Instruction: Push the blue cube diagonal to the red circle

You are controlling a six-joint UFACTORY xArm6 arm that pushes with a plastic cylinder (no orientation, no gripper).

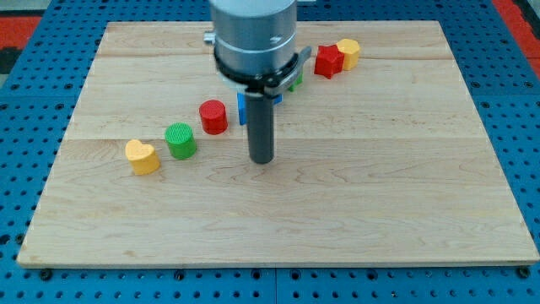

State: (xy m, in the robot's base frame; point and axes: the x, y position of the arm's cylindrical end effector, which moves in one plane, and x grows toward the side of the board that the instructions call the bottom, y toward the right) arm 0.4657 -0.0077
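My tip (262, 160) rests at 5 o'clock of the blue cube (242, 110), beside the red circle (213, 116). No jaws; bare rod. Cube seems light, rigid, slippery: push a flat face.

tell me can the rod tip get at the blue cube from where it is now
Probably yes. My tip rests just below the blue cube, which is mostly hidden behind the rod, and no block lies between them.

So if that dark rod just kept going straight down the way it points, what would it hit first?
Only the wooden board: my tip points at bare wood, apparently touching already. The blue cube, mostly hidden behind the rod, sits just toward the view's top.
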